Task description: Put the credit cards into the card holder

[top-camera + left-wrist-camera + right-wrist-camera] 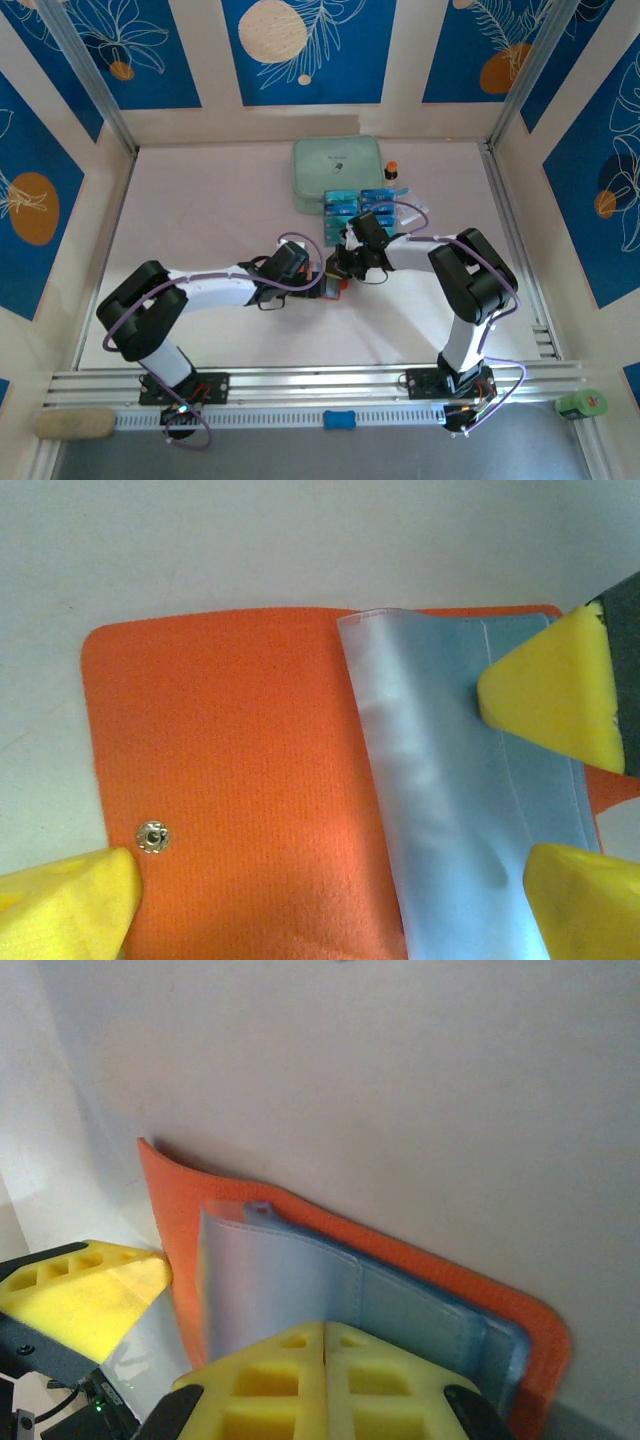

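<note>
- The holder [240,780] lay open on the table [200,210], its sleeve [440,780] curling up at the edge.
- The right gripper [325,1360], fingers together, pressed the sleeve.
- The left gripper [330,910], fingers wide apart, hung over the holder.
- We saw the cards [358,205] beyond, beside the case [338,165]; the table stretched wide leftward.

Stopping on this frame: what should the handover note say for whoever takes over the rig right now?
Left gripper: open, fingers straddling the open orange card holder.
Right gripper: shut, tip resting on the holder's greyish inner sleeve.
Credit cards: lying beyond the grippers, beside the mint-green zip case; neither gripper holds one.
Done: holder lies open.
Left: pick up each card and slide it into the sleeve; no card seen inside.
</note>
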You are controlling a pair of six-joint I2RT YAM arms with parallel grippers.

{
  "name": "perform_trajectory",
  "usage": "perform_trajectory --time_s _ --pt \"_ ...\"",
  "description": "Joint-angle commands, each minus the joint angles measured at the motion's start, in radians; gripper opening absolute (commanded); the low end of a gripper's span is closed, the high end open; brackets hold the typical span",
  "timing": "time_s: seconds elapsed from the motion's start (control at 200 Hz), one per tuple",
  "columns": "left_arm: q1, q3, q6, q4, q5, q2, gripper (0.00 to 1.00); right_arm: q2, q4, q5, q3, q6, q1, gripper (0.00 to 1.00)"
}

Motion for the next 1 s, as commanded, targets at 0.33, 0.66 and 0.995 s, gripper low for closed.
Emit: perform_trajectory --time_s 0.33,0.66,0.995 --pt "-0.008 -0.056 -0.002 0.000 -0.003 0.026 0.85 -0.026 -0.031 -0.044 0.040 0.011 0.002 0.00" --pt "-0.007 -0.068 -0.014 0.019 0.008 0.011 0.77 -0.121 -0.049 -0.007 0.011 0.013 -0.029 0.16" --pt "-0.007 -0.073 -0.016 0.023 0.011 -0.008 0.76 -0.059 -0.005 -0.024 0.008 0.037 -0.033 0.30"
